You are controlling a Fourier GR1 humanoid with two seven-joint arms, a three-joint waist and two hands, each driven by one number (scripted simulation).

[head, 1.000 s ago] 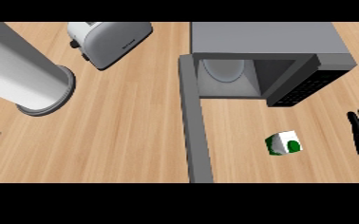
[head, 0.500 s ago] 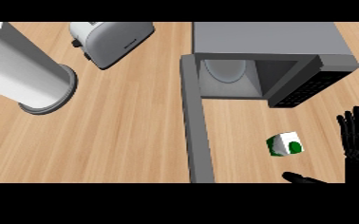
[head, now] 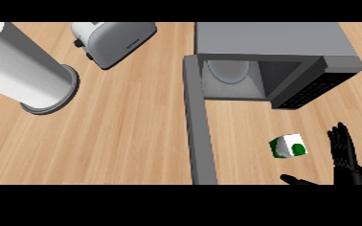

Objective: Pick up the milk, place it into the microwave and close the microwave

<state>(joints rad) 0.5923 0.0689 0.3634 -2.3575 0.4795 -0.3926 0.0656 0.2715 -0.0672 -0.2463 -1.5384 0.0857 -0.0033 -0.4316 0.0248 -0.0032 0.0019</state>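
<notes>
a view straight down onto a pale wooden surface (head: 127, 139) with visible grain. the milk (head: 288, 146) is a small boxy carton, white with green panels and a dark green round mark on one face. it lies on the wood toward the lower right, turned at a slant to the surface's edges, so its corners point diagonally; its long axis cannot be judged from above.

just right of the carton is the right robot hand (head: 344, 155) – black, fingers straight and spread wide, pointing up the view, with the thumb (head: 297, 180) reaching left below the carton. the hand is near the milk but apart from it and holds nothing.

above the carton stands the microwave (head: 276, 40), a grey metal box with a smooth top. its door (head: 198, 124) is swung open and shows as a long grey strip running down the view, left of the milk. inside, a round pale plate (head: 228, 71) is visible, and a dark keypad panel (head: 314, 87) sits on the right side.

at upper left is a silvery toaster (head: 113, 40), set at an angle. further left stands a tall smooth grey cylinder (head: 32, 76) with a flared base.
</notes>
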